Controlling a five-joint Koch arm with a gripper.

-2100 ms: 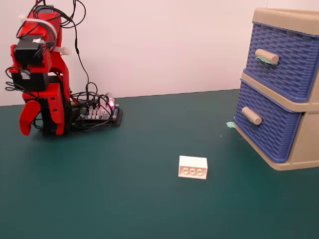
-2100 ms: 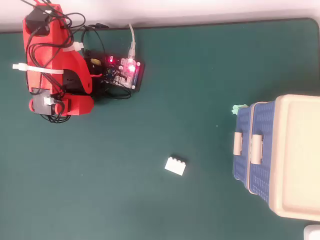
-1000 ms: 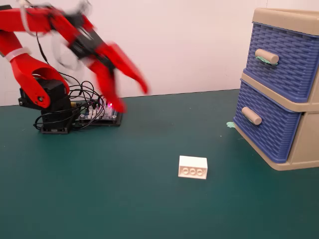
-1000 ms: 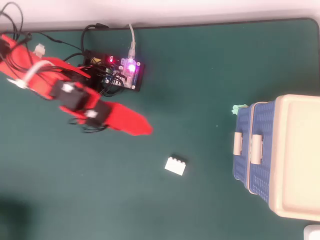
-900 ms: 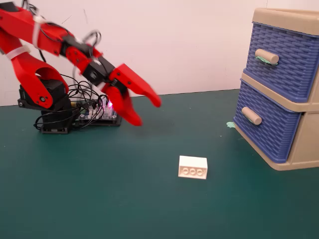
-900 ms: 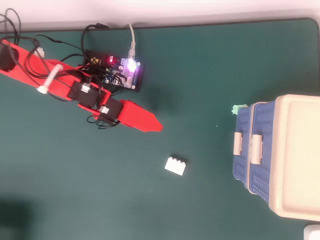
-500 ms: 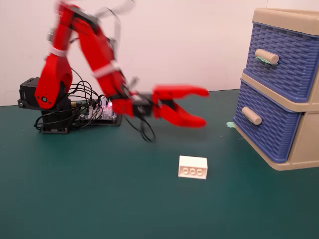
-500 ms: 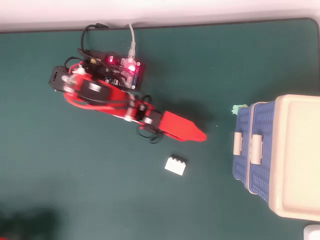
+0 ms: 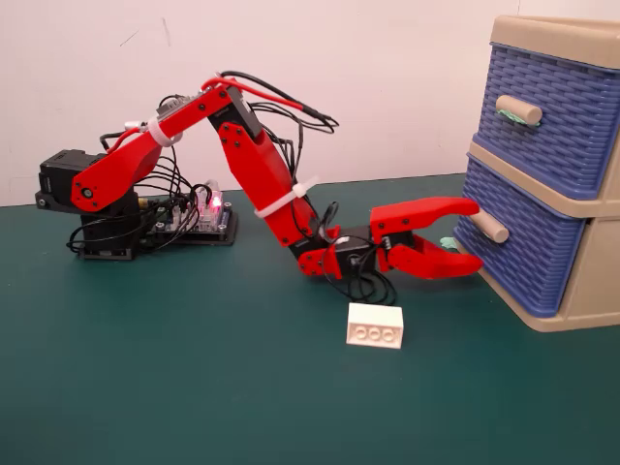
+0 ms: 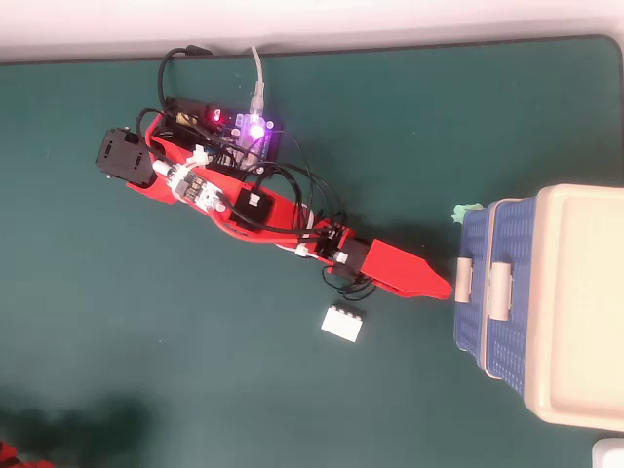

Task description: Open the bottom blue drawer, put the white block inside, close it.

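white block [image 9: 375, 325] left of drawer [image 9: 518, 252]

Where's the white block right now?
The white block lies on the green table, studs facing the fixed camera, just in front of and below the open pincer. It sits left of the bottom blue drawer, untouched.

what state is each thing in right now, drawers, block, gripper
bottom blue drawer: shut, plain handle just beyond the open jaws
top blue drawer: shut, green tape on its handle
white block: lying on the table, apart from the gripper, studs facing the fixed view
gripper: open, empty, at the bottom drawer's handle
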